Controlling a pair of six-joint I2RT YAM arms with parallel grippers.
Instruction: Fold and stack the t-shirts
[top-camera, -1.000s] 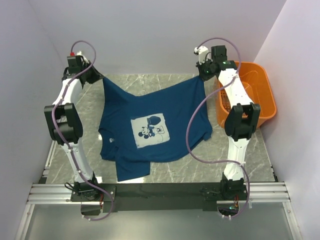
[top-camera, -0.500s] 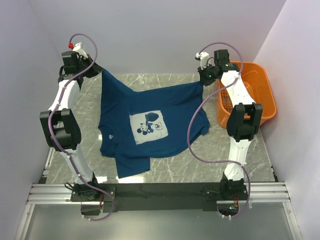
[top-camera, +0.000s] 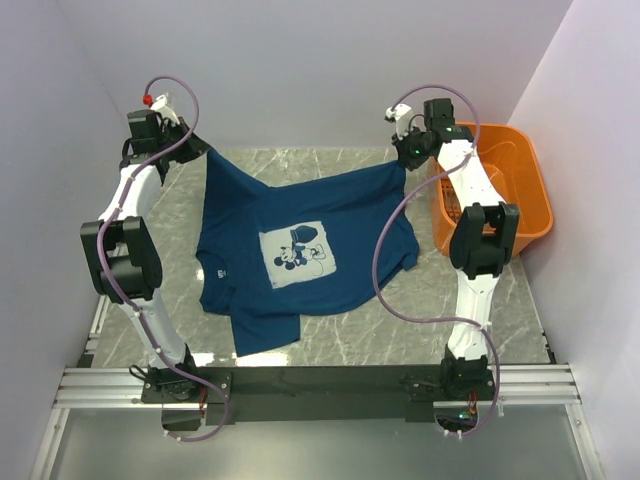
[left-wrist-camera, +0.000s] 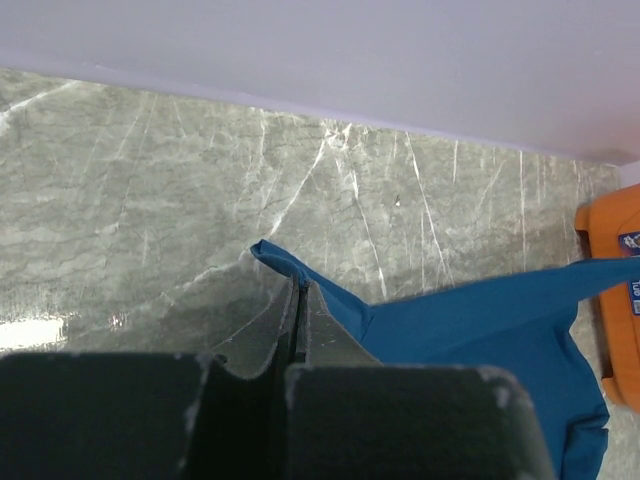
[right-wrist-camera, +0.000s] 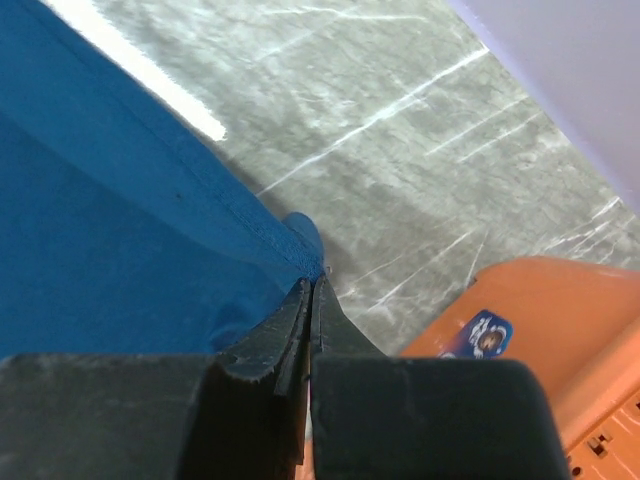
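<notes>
A dark teal-blue t-shirt (top-camera: 300, 215) with a pale grey print (top-camera: 296, 254) hangs stretched between my two grippers at the back of the table, its lower part lying on the marble. My left gripper (top-camera: 205, 152) is shut on the shirt's far left corner, seen as blue cloth (left-wrist-camera: 440, 325) at the fingertips (left-wrist-camera: 299, 285). My right gripper (top-camera: 403, 160) is shut on the far right corner, with blue cloth (right-wrist-camera: 120, 230) at its fingertips (right-wrist-camera: 311, 285).
An orange plastic basket (top-camera: 520, 180) stands at the back right, close to my right arm; it also shows in the right wrist view (right-wrist-camera: 520, 310) and the left wrist view (left-wrist-camera: 610, 240). Pale walls close the back and sides. The marble table (top-camera: 480, 320) lies below.
The left gripper has lifted with the shirt's far left corner, and the right gripper has lowered slightly with the far right corner. The shirt's body has slid a little away from the near edge.
</notes>
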